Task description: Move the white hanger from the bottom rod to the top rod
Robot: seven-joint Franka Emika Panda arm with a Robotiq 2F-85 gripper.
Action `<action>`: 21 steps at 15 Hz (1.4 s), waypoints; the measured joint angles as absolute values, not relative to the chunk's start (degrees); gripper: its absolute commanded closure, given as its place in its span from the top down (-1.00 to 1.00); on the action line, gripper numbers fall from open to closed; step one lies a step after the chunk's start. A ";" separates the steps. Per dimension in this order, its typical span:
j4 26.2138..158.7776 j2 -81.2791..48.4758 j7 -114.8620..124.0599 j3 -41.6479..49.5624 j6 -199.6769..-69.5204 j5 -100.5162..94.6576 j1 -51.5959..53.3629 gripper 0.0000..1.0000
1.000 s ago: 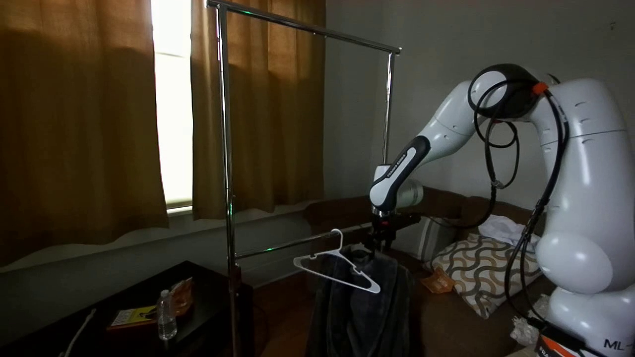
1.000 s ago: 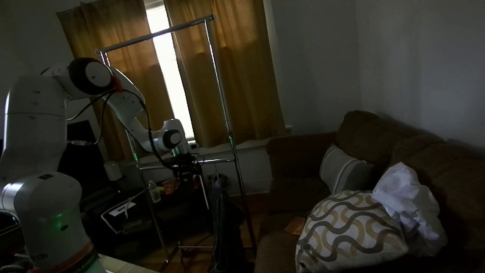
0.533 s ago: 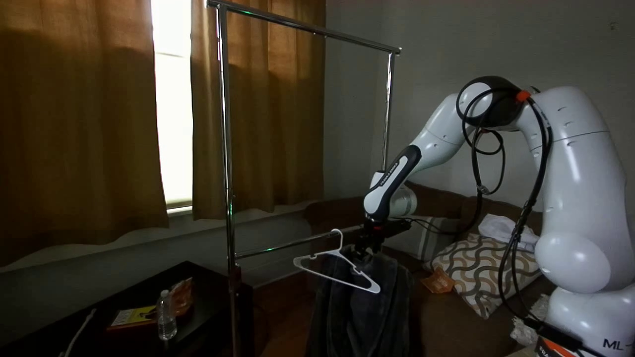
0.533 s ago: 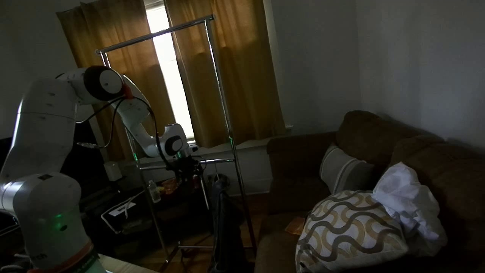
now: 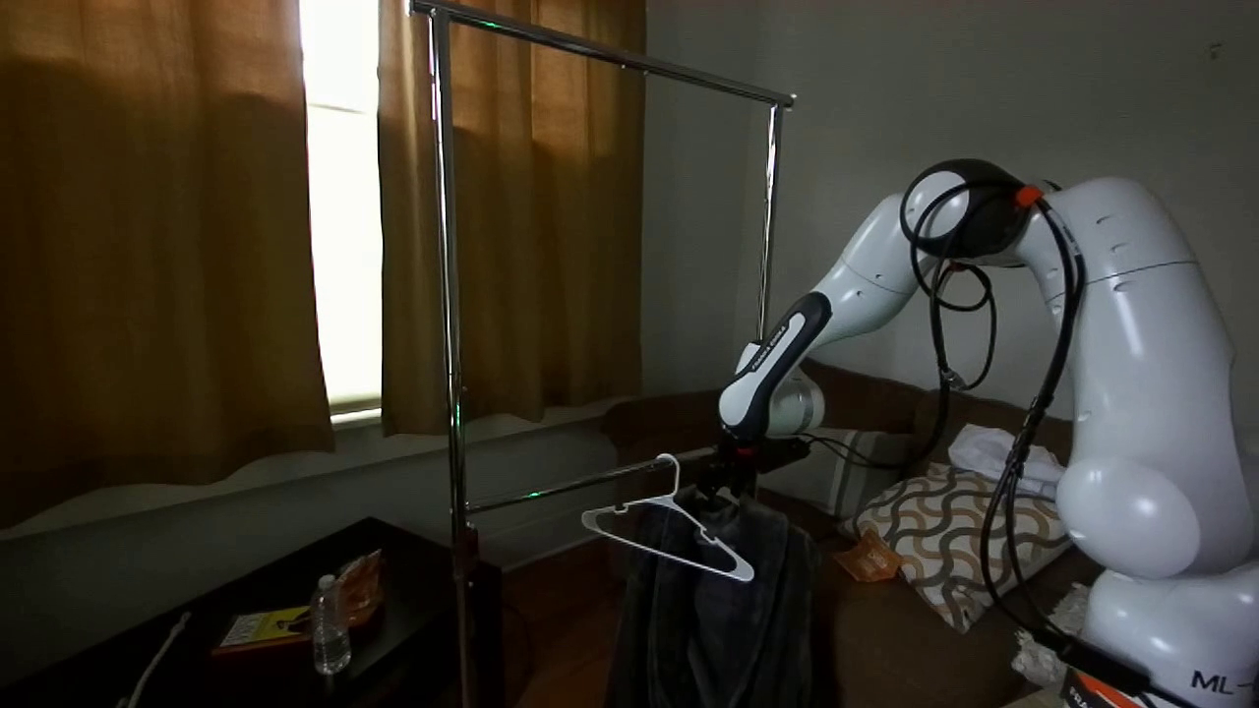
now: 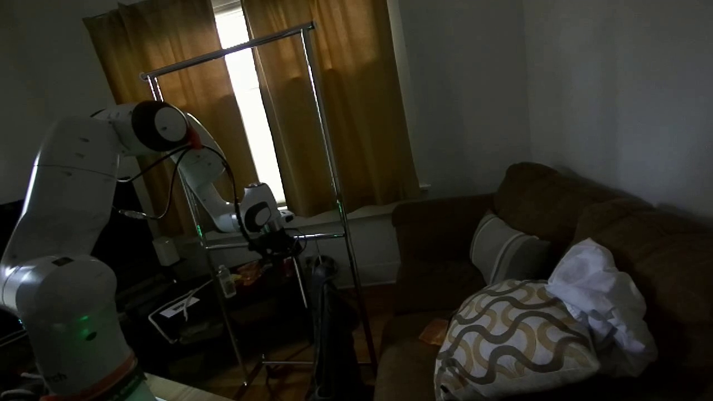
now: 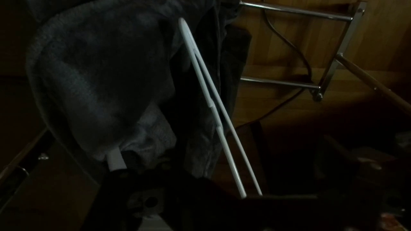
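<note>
The white hanger hangs by its hook on the bottom rod, in front of a dark garment. It also shows in the wrist view, partly cut off by the dark gripper. The top rod bears nothing; it also shows in an exterior view. My gripper points down just beside the hanger's hook, over the garment's collar. Its fingers look spread, with no hanger between them. In the wrist view the gripper is very dark.
The rack's upright stands left of the hanger. A dark table holds a bottle. A brown sofa with a patterned pillow stands beside the rack. A pale piece of another hanger shows at the garment's collar.
The arm has lowered and my gripper has moved closer to the white hanger, leftward and down toward the garment's collar, and is still moving. The hanger has not moved.
</note>
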State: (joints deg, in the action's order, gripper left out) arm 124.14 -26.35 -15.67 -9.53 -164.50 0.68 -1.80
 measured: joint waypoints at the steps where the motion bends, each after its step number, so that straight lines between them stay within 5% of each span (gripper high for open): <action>1: 123.94 -27.25 -17.39 -11.22 -166.64 1.82 -3.39 1.00; 11: 118.22 -40.08 -25.50 -29.42 -177.53 2.82 -20.92 0.93; 21: 112.14 -49.38 -25.50 -33.12 -177.56 -3.18 -24.58 -0.66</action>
State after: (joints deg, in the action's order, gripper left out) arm 112.14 -49.38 -25.50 -33.12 -177.56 -3.18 -24.58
